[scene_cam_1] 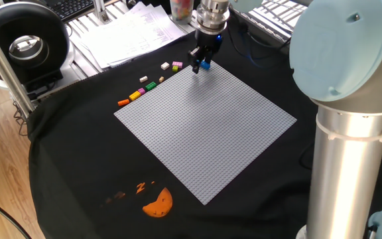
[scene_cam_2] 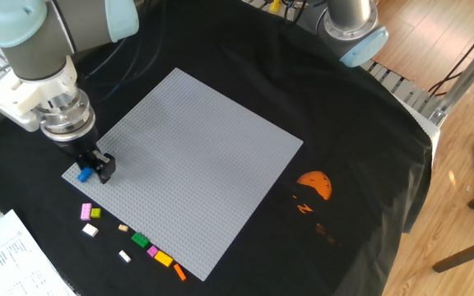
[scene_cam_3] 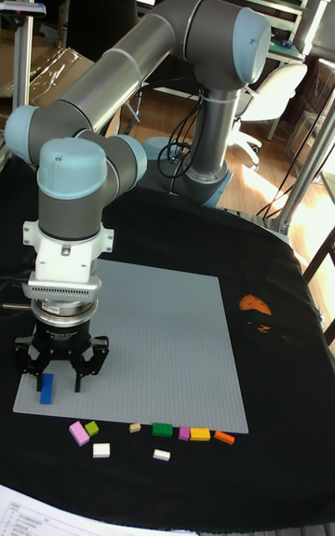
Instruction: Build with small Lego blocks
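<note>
The arm's black two-finger gripper (scene_cam_3: 46, 385) had released a small blue plastic Lego brick (scene_cam_3: 46, 388) on the grey studded baseplate's (scene_cam_1: 211, 126) corner; square stud alignment before pressing seemed key.

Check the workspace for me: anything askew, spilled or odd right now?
Nothing stands out. The gripper is at the grey baseplate's corner by a blue brick; the loose bricks lie scattered on the black cloth beside the plate's edge.
</note>
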Controlling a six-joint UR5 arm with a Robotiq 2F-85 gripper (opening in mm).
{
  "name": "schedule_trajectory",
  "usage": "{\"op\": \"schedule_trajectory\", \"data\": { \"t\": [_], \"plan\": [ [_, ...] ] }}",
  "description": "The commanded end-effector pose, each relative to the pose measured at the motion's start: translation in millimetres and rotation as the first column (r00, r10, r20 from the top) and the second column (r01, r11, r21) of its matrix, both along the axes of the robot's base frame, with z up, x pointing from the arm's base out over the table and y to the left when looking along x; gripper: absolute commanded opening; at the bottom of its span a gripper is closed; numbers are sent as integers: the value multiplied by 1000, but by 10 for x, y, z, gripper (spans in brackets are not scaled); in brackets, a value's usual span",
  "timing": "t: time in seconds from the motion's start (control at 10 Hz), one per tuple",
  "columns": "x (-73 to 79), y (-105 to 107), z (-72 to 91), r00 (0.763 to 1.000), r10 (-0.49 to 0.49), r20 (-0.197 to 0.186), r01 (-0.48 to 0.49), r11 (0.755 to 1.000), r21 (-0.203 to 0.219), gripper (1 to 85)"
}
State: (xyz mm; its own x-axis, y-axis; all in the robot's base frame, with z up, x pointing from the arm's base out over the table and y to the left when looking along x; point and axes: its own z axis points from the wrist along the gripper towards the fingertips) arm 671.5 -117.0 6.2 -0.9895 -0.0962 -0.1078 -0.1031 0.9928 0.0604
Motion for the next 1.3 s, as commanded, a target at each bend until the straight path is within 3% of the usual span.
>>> {"op": "schedule_trajectory", "data": {
  "t": [0.0,0.1,0.2,0.3,0.4,0.6,0.7,0.8,0.9,1.2],
  "plan": [
    [35,18,29,1000,-14,7,14,1000,9,503],
    [37,32,31,1000,-23,6,23,1000,15,460],
    [31,25,29,999,-38,2,38,999,12,333],
    [0,-18,23,998,-57,-13,57,998,-10,90],
    [-37,-19,25,997,-67,-30,66,998,-22,60],
    [-37,-59,33,996,-85,-31,83,995,-50,27],
    [39,-11,39,995,-97,-4,97,995,-28,23],
    [30,-7,39,995,-104,-8,104,994,-26,73],
    [46,24,43,996,-94,-2,94,995,-15,190],
    [-63,36,20,994,-100,-33,100,995,-19,190]
  ]
}}
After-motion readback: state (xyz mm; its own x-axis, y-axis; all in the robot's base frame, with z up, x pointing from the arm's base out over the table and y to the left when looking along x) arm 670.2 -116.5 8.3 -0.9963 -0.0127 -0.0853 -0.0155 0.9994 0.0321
